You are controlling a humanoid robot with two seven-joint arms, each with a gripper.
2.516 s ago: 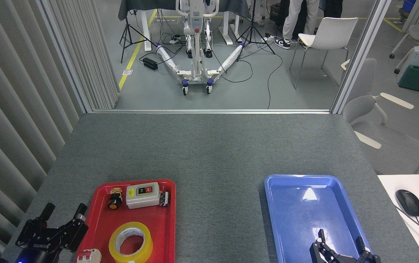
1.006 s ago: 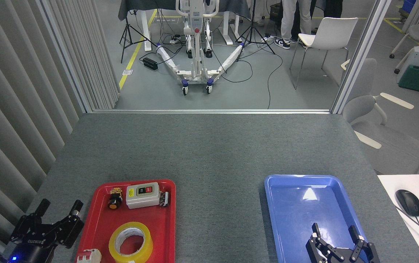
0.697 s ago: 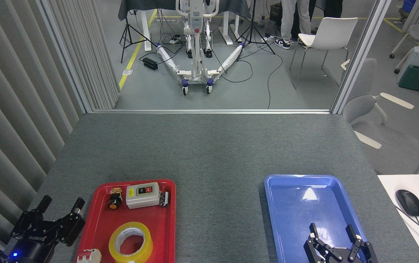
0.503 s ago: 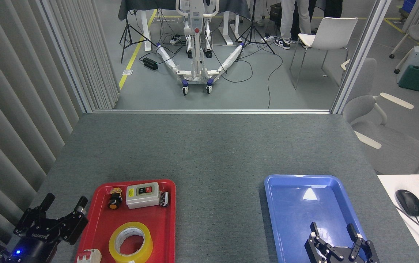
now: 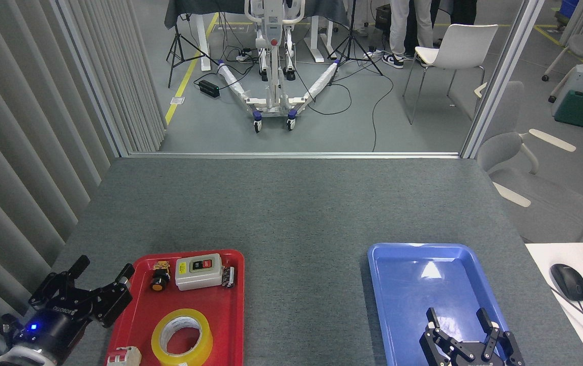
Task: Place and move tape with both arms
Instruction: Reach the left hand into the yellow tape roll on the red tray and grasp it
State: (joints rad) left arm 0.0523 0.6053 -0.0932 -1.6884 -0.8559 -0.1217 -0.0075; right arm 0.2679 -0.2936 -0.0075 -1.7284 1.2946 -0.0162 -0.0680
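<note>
Near left, a red tray (image 5: 141, 310) holds the tape (image 5: 182, 338) lying flat, with a grey switch box (image 5: 198, 271) farther back. The left pincer (image 5: 102, 268) hovers wide beside it. Near right, the right pincer (image 5: 457, 321) spreads wide over a blue tray (image 5: 398, 284). Both trays sit on a grey table (image 5: 291, 203); beyond, a white chair (image 5: 454, 48) stands on the floor.

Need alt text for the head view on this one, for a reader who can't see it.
A roll of yellow tape lies flat in a red tray at lower left of a grey table, with the open left pincer beside the tray. The open right pincer hangs over a blue tray at lower right.
</note>
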